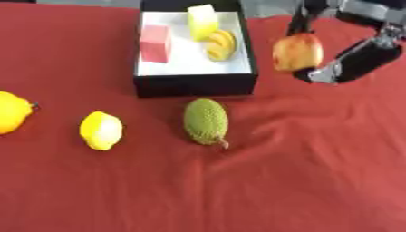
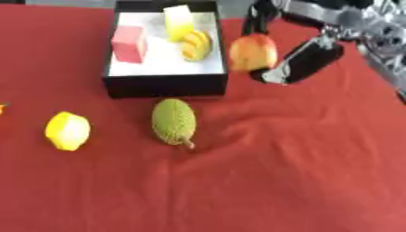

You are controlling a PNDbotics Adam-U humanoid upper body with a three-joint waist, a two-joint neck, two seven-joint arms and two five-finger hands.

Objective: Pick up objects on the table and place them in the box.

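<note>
**Operator:** Right, I have the right robot hand (image 1: 349,59) curled round a red-and-yellow apple (image 1: 298,52), held just beside the right wall of the black box (image 1: 194,84), not over its opening. The left robot hand shows in neither view.

**Observer:** What could go wrong?

**Operator:** If I let go here, I judge the apple lands on the red surface (image 1: 301,181) outside the box, or clips the rim and rolls off. If I swing in too low, the fingers could knock the wall and shift the box.

**Observer:** And the count?

**Operator:** Inside the box: one pink block (image 1: 155,43), one pale yellow block (image 1: 202,20), one yellow striped piece (image 1: 221,44). On the surface: one green bumpy fruit (image 1: 206,121), one lemon (image 1: 101,130), one yellow fruit (image 1: 12,111) at the left edge. One apple in hand.
</note>
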